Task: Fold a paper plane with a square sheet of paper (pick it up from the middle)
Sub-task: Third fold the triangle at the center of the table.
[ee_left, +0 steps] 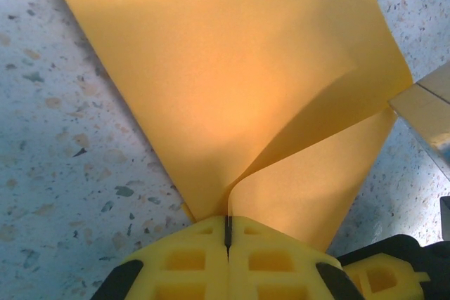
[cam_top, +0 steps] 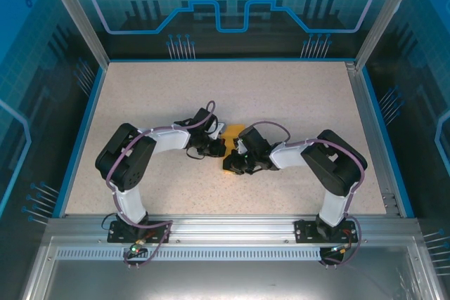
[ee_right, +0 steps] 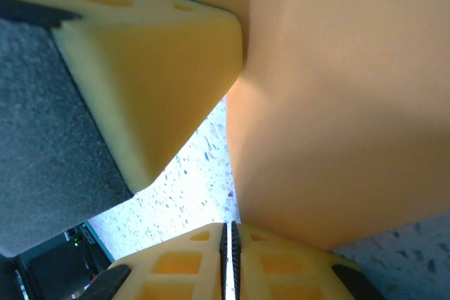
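One grip: your left end effector (ee_left: 227, 235) pinched the square sheet of paper (ee_left: 232, 68).

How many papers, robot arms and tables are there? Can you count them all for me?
thin orange-yellow paper sheet: 1
black-and-white robot arms: 2, the left arm and the right arm
speckled beige table: 1
Total: 4
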Action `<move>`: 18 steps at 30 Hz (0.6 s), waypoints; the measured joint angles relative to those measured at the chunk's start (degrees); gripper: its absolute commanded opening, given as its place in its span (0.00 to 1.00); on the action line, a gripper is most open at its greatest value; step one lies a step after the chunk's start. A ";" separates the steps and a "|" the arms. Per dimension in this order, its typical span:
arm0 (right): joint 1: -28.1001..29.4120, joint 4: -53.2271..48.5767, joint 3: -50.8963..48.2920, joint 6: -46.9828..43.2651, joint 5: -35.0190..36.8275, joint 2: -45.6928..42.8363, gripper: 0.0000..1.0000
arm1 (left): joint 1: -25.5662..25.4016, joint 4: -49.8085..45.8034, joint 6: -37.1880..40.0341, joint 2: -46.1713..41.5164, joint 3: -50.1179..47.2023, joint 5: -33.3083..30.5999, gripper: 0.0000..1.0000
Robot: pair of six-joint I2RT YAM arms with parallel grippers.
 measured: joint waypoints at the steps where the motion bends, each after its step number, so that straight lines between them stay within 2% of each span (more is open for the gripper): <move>1: -0.02 0.07 0.00 0.00 -0.07 0.00 0.14 | 0.00 -0.04 0.00 0.00 0.07 0.00 0.06; 9: -1.16 -3.54 -0.90 -0.98 1.44 -4.33 0.15 | 0.00 -0.20 0.02 0.00 0.15 -0.02 0.06; 13: -5.64 -7.87 -0.74 -3.15 3.72 -8.85 0.16 | 0.00 -0.31 0.00 0.00 0.17 -0.02 0.06; 18: -11.13 -15.30 5.55 -7.72 5.95 -6.58 0.15 | 0.00 -0.37 0.00 0.00 0.17 0.00 0.06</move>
